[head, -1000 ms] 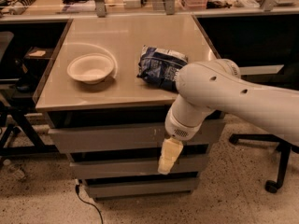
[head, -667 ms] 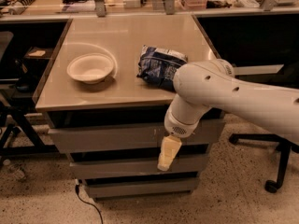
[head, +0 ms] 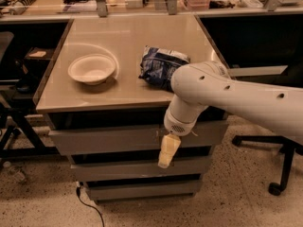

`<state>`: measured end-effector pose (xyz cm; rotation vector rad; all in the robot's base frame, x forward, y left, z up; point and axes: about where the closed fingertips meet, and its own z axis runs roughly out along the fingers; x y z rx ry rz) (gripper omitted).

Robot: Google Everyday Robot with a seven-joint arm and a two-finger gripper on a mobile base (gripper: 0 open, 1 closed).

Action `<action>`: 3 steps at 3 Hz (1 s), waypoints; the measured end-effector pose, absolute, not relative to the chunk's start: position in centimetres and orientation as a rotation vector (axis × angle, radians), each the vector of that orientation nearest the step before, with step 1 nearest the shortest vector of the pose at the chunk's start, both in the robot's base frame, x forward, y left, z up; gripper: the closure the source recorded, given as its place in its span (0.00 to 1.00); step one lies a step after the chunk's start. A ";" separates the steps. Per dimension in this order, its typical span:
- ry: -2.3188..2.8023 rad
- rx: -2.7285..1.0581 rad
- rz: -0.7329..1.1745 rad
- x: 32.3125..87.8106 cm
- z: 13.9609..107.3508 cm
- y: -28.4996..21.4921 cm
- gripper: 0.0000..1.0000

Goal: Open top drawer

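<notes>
Tool (head: 168, 151) barely moved in the last second, hanging right of centre at the lower lip of top drawer (head: 104, 139) under desk (head: 132, 37) front edge; width can't tell, drawer looks shut, pull pending.

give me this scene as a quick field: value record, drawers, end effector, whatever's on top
top drawer: no interior visible, front faces the camera
end effector: points down in front of the drawer stack, right of centre, across the top drawer's lower edge
contact with drawer: cannot tell
middle drawer: shut
bottom drawer: shut
cabinet top: holds two items
white bowl: upright, on the left, looks empty
blue bag: lying right of the bowl, partly behind the arm
</notes>
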<state>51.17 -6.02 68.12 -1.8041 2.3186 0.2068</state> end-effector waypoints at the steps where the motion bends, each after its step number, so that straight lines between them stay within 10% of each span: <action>1: 2.347 -1.829 0.224 50.5 66.4 -5.9 0.00; 3: 2.388 -1.857 0.254 48.7 64.9 -6.2 0.00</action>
